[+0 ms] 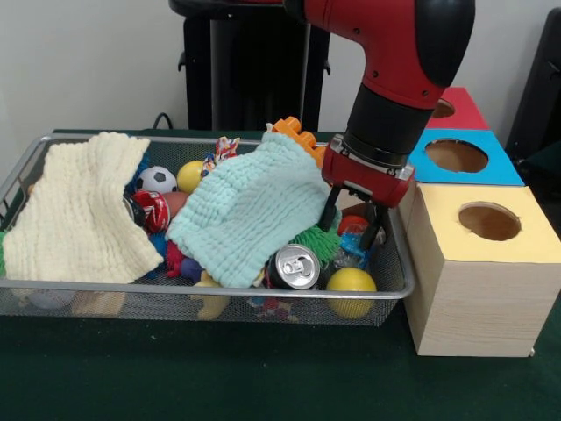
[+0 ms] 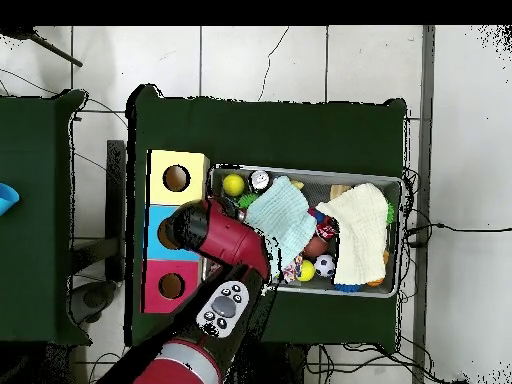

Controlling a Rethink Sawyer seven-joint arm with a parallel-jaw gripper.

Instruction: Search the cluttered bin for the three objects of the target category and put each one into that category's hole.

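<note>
A wire bin (image 1: 210, 290) holds mixed clutter. A mint cloth (image 1: 250, 210) lies over the middle and a cream cloth (image 1: 79, 215) covers the left end. At the front right sit a silver can (image 1: 294, 266) and a yellow ball (image 1: 351, 282). My gripper (image 1: 351, 224) hangs open over the bin's right end, its fingertips down among the items by a small red object (image 1: 353, 223) and a green fuzzy toy (image 1: 317, 241). A clear bottle with a blue label is between the fingers. In the overhead view the arm (image 2: 225, 235) hides the gripper.
Three boxes with round holes stand beside the bin: yellow (image 1: 489, 221), blue (image 1: 456, 155), red (image 1: 443, 108). A soccer ball (image 1: 157, 179), another yellow ball (image 1: 189, 175), a red round item (image 1: 153, 210) and an orange block toy (image 1: 296, 134) lie in the bin. Cloths hide more.
</note>
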